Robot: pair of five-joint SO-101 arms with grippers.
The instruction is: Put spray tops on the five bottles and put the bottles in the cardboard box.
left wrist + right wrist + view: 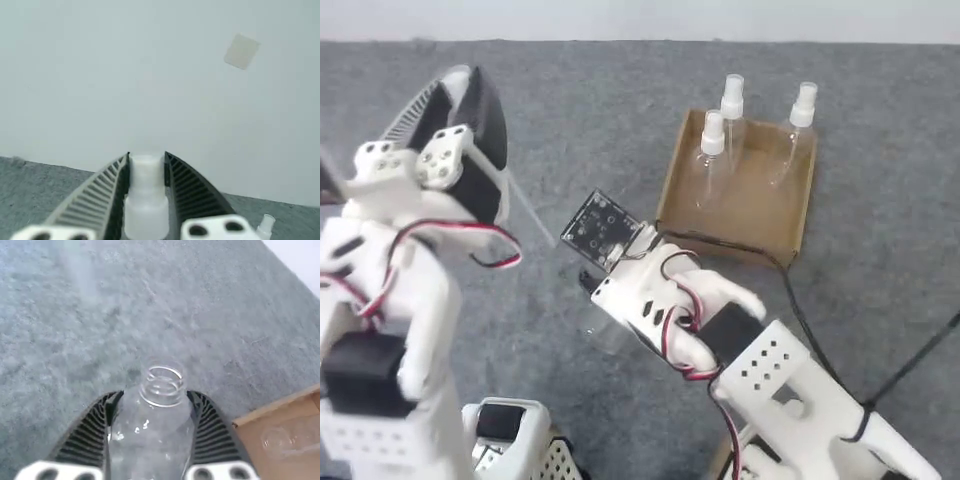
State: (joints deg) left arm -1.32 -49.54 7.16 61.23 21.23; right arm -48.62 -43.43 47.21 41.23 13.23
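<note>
My left gripper (146,159) is shut on a white spray top (146,200) and is raised high at the table's left (458,85). The top's thin dip tube (532,212) slants down toward the middle. My right gripper (155,402) is shut on a clear bottle (160,405) whose neck is open and bare. In the high view that bottle (607,335) sits low over the grey carpet beside the right gripper (592,284). The cardboard box (788,215) lies at the back right and holds three clear bottles (712,160) with spray tops fitted.
Grey carpet (580,110) covers the table, with a pale wall behind. Black cables (800,310) run from the right arm past the box's near edge. A corner of the box (260,427) lies close beside the held bottle.
</note>
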